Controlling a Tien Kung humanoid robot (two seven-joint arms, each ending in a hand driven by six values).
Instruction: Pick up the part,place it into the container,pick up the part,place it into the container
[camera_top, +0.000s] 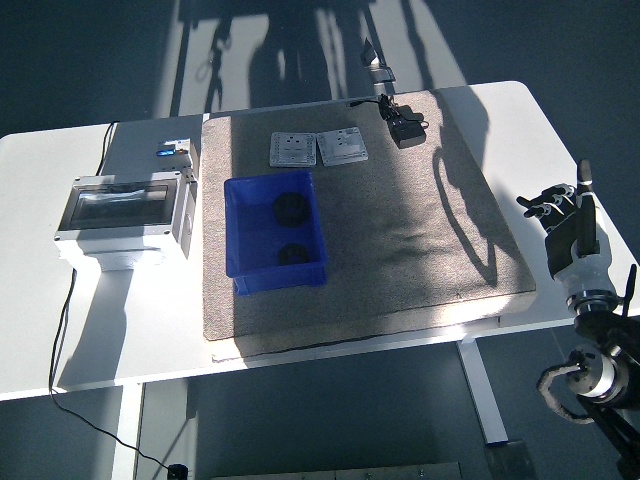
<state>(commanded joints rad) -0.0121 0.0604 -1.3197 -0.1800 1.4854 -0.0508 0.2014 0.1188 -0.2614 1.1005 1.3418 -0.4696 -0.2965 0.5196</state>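
While two black round parts (290, 210) are lying in the blue container (240, 232), seemingly stiff and best gripped by their rims, the right hand (568, 222) is hovering empty, fingers spread, at three o'clock.

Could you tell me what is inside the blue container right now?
The blue container holds two dark round parts, one toward its far end and one toward its near end. Its near wall hides a strip of floor.

white table (60, 330) | dark blue floor (70, 60) | hard sunlight, long shadows
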